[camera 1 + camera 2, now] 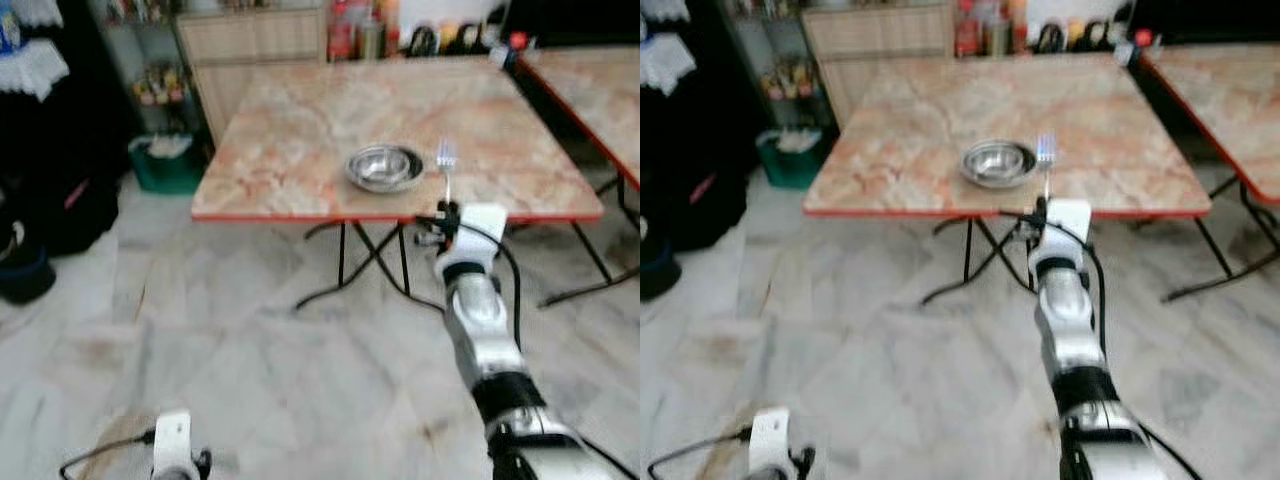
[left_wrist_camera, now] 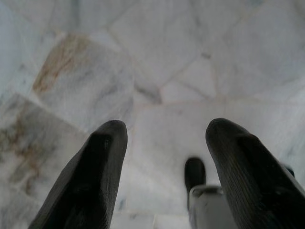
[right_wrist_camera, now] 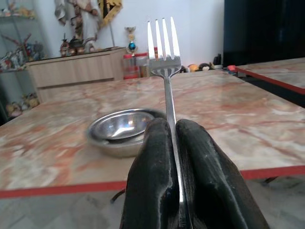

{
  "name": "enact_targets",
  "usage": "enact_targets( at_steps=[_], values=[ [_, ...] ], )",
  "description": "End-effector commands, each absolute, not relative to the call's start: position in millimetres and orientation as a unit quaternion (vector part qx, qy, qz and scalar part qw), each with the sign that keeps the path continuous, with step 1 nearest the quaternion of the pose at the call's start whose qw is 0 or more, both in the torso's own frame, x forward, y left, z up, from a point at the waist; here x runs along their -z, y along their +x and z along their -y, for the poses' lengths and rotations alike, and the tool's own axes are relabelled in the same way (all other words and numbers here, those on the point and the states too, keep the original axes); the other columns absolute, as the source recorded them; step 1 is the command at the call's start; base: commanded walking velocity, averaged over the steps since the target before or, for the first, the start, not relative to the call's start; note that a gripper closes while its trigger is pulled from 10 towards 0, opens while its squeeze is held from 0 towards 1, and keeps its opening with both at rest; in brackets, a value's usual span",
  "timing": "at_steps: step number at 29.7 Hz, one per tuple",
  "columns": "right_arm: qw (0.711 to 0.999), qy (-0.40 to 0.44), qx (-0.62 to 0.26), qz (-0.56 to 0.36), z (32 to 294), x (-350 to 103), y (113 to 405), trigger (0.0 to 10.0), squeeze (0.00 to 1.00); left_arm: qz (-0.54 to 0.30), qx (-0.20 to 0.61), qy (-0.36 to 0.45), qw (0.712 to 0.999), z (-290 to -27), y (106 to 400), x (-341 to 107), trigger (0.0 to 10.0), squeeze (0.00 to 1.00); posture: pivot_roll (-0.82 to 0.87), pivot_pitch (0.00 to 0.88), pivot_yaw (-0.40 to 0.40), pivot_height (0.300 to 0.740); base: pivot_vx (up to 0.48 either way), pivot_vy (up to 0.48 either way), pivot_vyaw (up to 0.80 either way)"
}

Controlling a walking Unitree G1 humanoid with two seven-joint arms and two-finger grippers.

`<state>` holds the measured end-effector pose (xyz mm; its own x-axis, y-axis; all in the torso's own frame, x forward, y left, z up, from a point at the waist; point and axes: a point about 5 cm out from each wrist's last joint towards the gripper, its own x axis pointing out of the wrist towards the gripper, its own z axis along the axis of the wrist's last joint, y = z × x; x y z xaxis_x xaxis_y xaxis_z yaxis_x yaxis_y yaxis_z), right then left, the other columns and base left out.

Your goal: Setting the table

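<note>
— What is hidden or cut off?
— The fork (image 3: 164,71) handle's lower part is covered by the right gripper (image 3: 175,143) fingers. The left gripper (image 2: 162,157) is cut off at the frame's edge.
— And blurred?
— The items on the cabinet (image 1: 255,35) cannot be identified in the head views.

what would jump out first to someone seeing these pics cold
The fork stands out first: the right pincer holds it clamped by the handle, tines up, just short of the near edge of the marble-topped table. Just behind it, a shiny metal bowl sits on that table near the same edge. The left pincer hangs open over the pale floor.
</note>
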<state>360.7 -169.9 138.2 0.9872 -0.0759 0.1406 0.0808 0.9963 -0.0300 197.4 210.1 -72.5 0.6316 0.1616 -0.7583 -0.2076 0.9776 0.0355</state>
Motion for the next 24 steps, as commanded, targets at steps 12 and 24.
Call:
enact_targets(
  at_steps=[12, 24],
  values=[
    [0.997, -0.006, 0.052, 0.062, 174.3, -134.3, 359.5, 10.0, 0.00, -0.415, -0.099, -0.028, 0.904, -207.5, 198.5, 72.4, 10.0, 0.00, -0.02, 0.000, 0.076, 0.740, 0.355, 0.000, 0.00],
    [0.996, -0.006, 0.060, 0.059, 175.9, -133.9, 359.7, 10.0, 0.00, -0.413, -0.099, -0.025, 0.905, -208.2, 200.3, 71.2, 10.0, 0.00, -0.02, 0.000, 0.082, 0.740, 0.355, 0.000, -0.13]
  ],
)
